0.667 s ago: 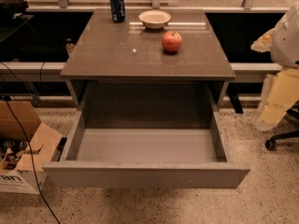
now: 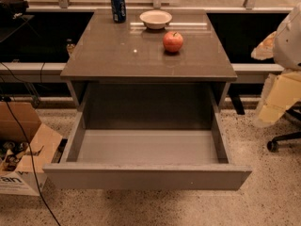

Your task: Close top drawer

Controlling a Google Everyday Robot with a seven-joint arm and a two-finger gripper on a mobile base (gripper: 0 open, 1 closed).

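- The top drawer (image 2: 146, 175) is pulled far out of the cabinet (image 2: 221, 91), towards the camera. Its plain flat grey front panel sits nearest the viewer.
- Seen from above, the drawer shows its grey bottom and both side walls. The back part lies in shadow under the worktop (image 2: 136, 60).
- The drawer front runs straight across and reaches a little past the cabinet sides on both the left and the right.
- Three things stand on the brown, glossy worktop, all towards its far half.
- A blue can (image 2: 118, 7) stands upright near the far left corner.
- A pale bowl (image 2: 155, 19) sits just to the right of the can, apart from it.
- A red apple (image 2: 173, 42) rests nearer the camera than the bowl and slightly to its right, not touching it.
- The gripper (image 2: 278, 100) hangs at the right edge of the view, below the white rounded arm housing (image 2: 289, 39). It is beside the cabinet and well apart from the drawer, touching nothing of it.
- The gripper is spread wide.
- An open cardboard box (image 2: 28, 147) sits on the speckled floor (image 2: 263, 201) left of the drawer, with a dark cable (image 2: 19, 126) trailing over it.
- A black chair base (image 2: 284, 141) with a caster shows on the right, under the gripper.
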